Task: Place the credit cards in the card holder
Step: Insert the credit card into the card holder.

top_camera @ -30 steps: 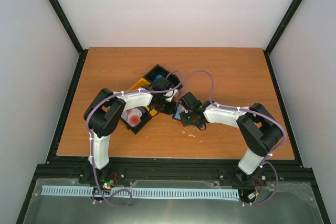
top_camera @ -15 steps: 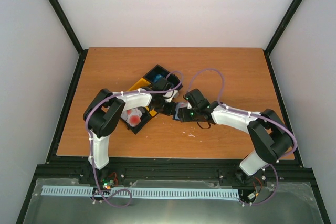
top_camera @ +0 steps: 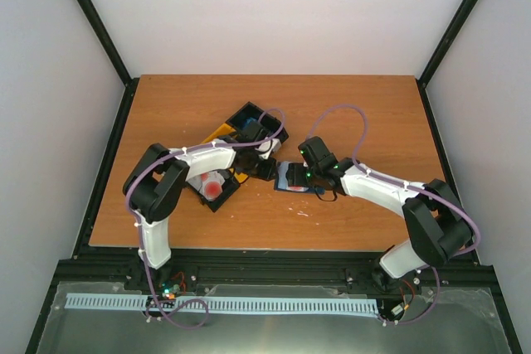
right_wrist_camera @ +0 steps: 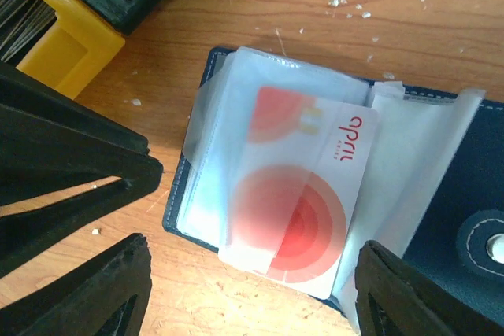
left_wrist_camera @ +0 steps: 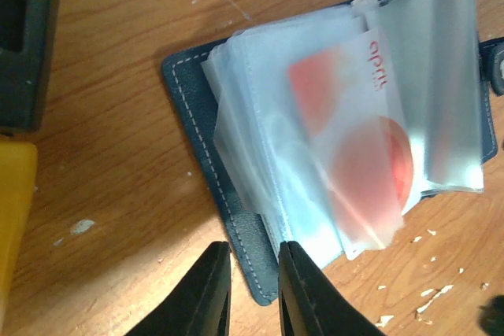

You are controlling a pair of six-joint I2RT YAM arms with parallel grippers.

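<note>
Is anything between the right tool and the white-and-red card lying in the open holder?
Nothing solid. The right tool hangs open, straddling the credit card on the card holder. Only a clear sleeve overlaps one side of the card.

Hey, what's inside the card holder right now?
The card holder lies open, showing clear sleeves with one white card with red circles partly tucked in. The frosted sleeves hide whether any other cards sit beneath it.

Top cam looked down from behind the arms [top_camera: 207,157] at the whole table [top_camera: 373,105], and both wrist cams sat close above the same open card holder [left_wrist_camera: 187,78].
</note>
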